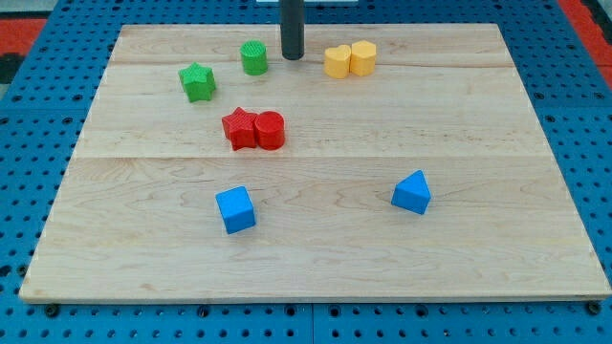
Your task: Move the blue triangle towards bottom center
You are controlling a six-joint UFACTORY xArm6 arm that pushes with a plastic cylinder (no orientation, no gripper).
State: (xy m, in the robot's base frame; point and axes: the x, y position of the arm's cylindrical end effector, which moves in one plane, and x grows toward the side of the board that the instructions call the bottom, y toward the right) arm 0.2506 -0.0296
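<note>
The blue triangle [412, 192] lies on the wooden board [316, 258] at the view's lower right. My tip [292, 56] is at the view's top centre, far from the triangle, between the green cylinder [253, 58] on its left and the two yellow blocks [338, 61] [362, 57] on its right. It touches no block.
A green star [198, 82] lies at the upper left. A red star [239, 128] and a red cylinder [270, 130] sit touching left of centre. A blue cube [235, 209] lies at the lower left. Blue pegboard surrounds the board.
</note>
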